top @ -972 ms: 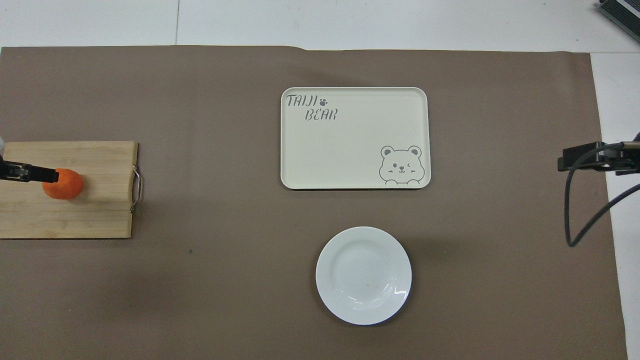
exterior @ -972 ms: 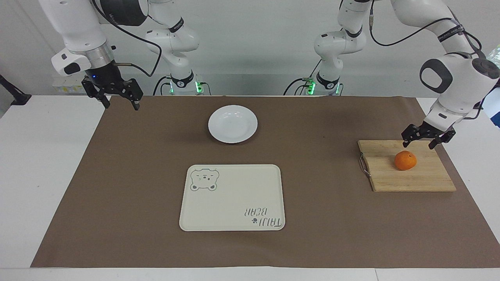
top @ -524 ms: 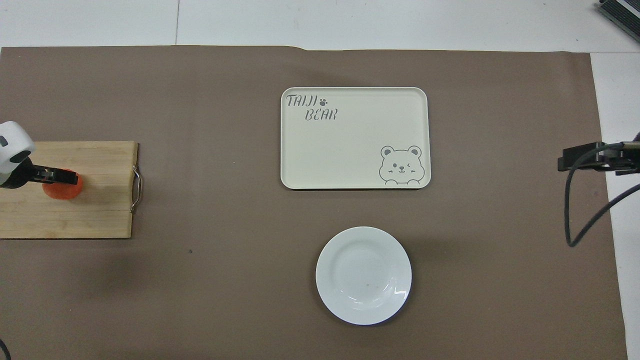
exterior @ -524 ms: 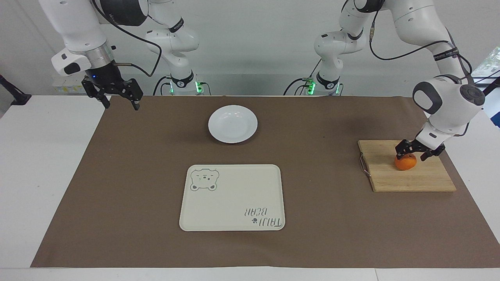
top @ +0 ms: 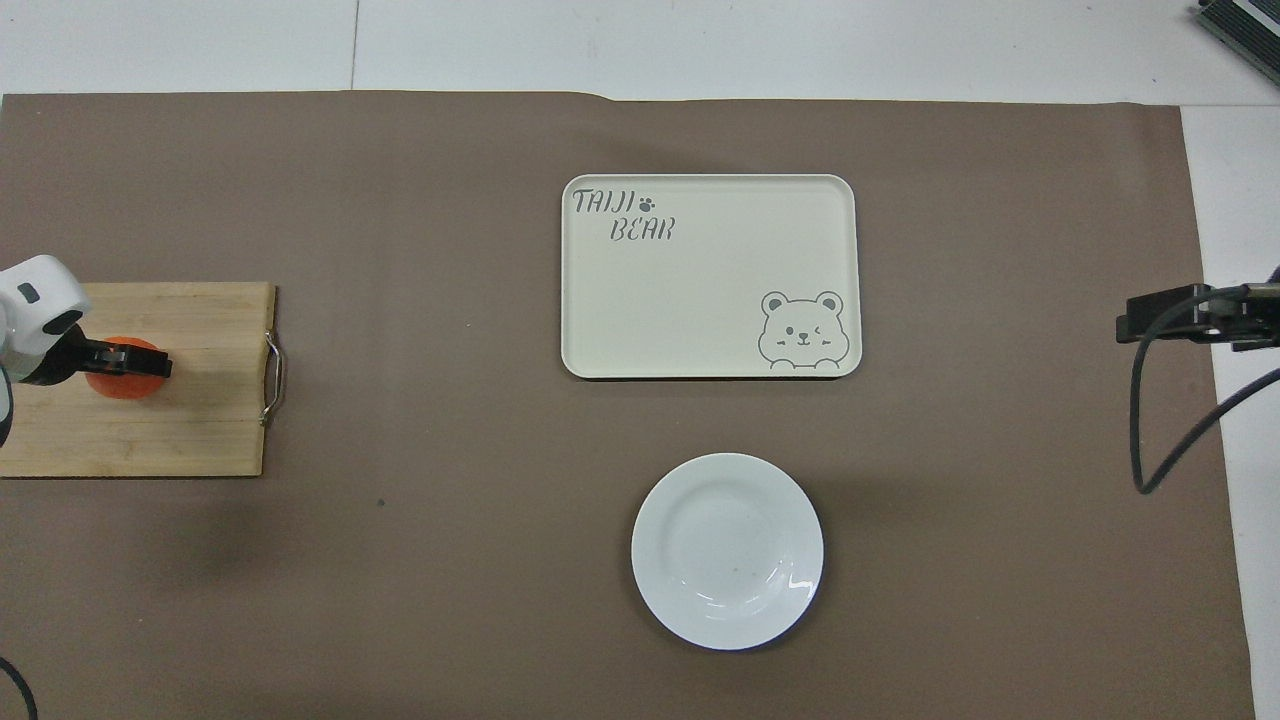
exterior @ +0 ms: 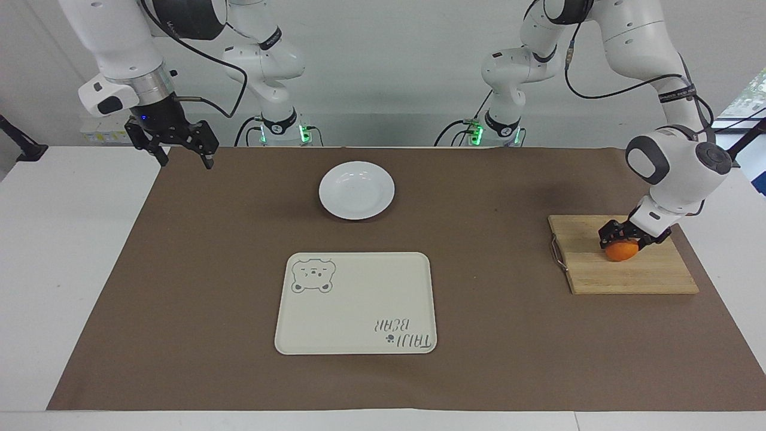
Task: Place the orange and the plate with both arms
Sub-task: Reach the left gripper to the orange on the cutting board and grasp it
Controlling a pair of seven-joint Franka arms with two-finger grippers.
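Left gripper (exterior: 625, 238) lowered onto the orange (exterior: 621, 251), fingers open on both sides of it; the orange rests on the wooden cutting board (exterior: 628, 272) at the left arm's end. Right gripper (exterior: 179, 152) waits aloft, fingers spread. Plate (exterior: 356, 190) lies at the bear tray's (exterior: 356, 311) 12 o'clock in the facing view.

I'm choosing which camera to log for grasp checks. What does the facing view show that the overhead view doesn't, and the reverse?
Only the facing view shows most of both arms, the right gripper hanging open over the brown mat's corner, and the left gripper low around the orange.

Only the overhead view shows the tray lettering upright.

Both show the orange on the wooden cutting board, the white plate nearer the robots than the tray, and nothing on either.
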